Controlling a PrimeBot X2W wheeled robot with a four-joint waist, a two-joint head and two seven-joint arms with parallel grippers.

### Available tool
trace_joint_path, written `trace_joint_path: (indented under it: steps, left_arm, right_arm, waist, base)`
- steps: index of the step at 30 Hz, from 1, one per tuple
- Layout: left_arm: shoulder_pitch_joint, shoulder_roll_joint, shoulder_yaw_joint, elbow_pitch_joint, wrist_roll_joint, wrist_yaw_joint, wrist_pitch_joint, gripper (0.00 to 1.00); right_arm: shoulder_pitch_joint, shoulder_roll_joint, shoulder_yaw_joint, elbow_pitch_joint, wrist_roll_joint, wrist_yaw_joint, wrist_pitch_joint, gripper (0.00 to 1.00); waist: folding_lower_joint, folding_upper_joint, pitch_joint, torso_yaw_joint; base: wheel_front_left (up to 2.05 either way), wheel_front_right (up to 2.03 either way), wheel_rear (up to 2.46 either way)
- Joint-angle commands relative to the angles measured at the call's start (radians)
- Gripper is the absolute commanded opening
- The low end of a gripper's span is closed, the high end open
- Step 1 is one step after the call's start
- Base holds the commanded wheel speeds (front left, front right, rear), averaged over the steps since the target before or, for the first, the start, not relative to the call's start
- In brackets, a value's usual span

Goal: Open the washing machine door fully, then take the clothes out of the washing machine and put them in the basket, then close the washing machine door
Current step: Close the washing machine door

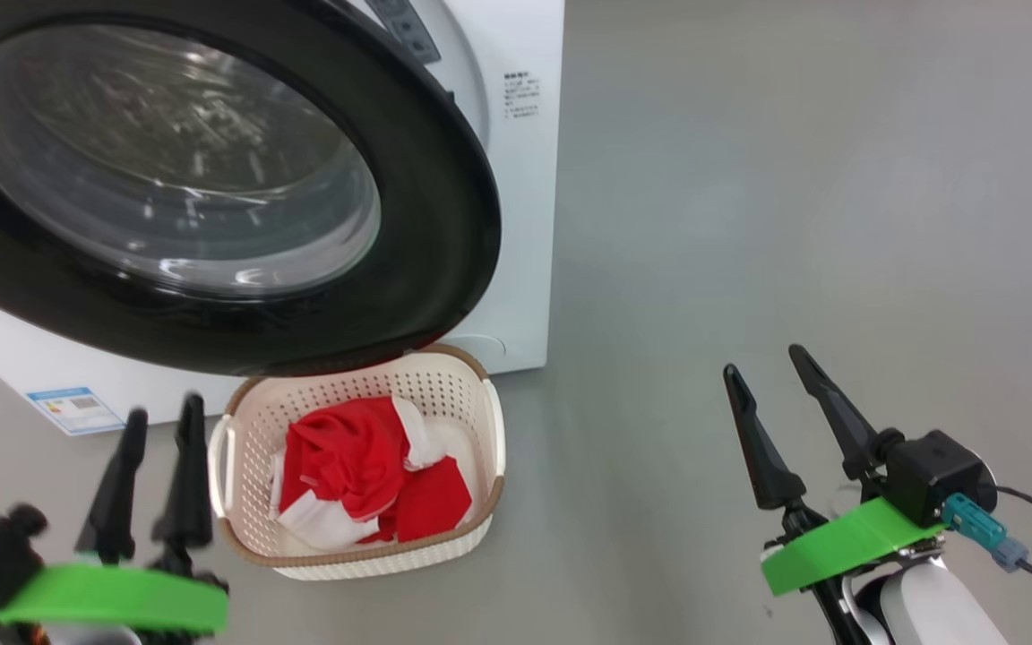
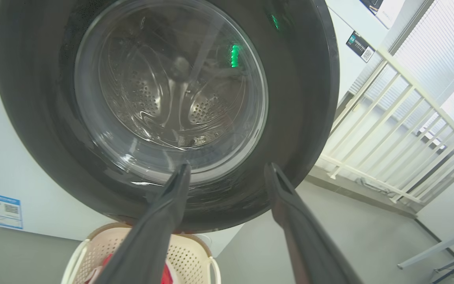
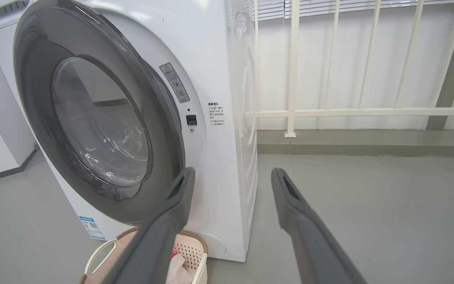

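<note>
The washing machine [image 1: 525, 224] is white, and its door [image 1: 444, 224], black-rimmed with a glass bowl, stands slightly ajar, its lower edge over the basket's back rim. The cream basket [image 1: 494, 430] sits on the floor before the machine with the red and white clothes [image 1: 346, 466] inside. My left gripper [image 1: 164, 412] is open and empty, just left of the basket. In the left wrist view it [image 2: 227, 167] points at the door [image 2: 302, 98], through whose glass the steel drum shows. My right gripper [image 1: 764, 360] is open and empty over the floor to the right. The right wrist view shows the door [image 3: 34, 98] and basket [image 3: 105, 248].
Grey floor [image 1: 794, 179] stretches to the right of the machine. A white railing [image 3: 329, 112] runs along the wall behind and beside it. A blue label [image 1: 73, 410] is stuck low on the machine's front. A cable trails from my right wrist.
</note>
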Motion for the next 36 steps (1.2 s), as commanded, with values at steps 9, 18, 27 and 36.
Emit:
trace_joint_path:
  steps: [9, 18, 27, 36]
  left_arm:
    - [0.110, 0.019, 0.013, -0.081, 0.259, 0.058, -0.022, 1.00]
    - [0.228, -0.042, 0.079, -0.147, 0.479, 0.082, -0.023, 1.00]
    - [0.278, -0.105, 0.141, -0.157, 0.608, 0.062, -0.023, 1.00]
    - [0.289, -0.135, 0.179, -0.146, 0.670, 0.039, -0.023, 1.00]
  right_arm:
    - [0.051, 0.003, -0.013, -0.038, -0.023, 0.005, -0.006, 1.00]
    - [0.096, 0.003, -0.035, -0.056, -0.047, 0.005, -0.006, 1.00]
    - [0.123, 0.003, -0.044, -0.072, -0.058, 0.005, -0.006, 1.00]
    - [0.135, 0.003, -0.031, -0.070, -0.057, 0.005, -0.006, 1.00]
  waist:
    - [0.0000, 0.0000, -0.055, 0.030]
    - [0.0000, 0.0000, -0.094, 0.024]
    - [0.0000, 0.0000, -0.115, 0.026]
    - [0.0000, 0.0000, -0.115, 0.026]
  base:
    - [0.00, 0.00, 0.00]
    - [0.00, 0.00, 0.00]
    - [0.00, 0.00, 0.00]
    - [0.00, 0.00, 0.00]
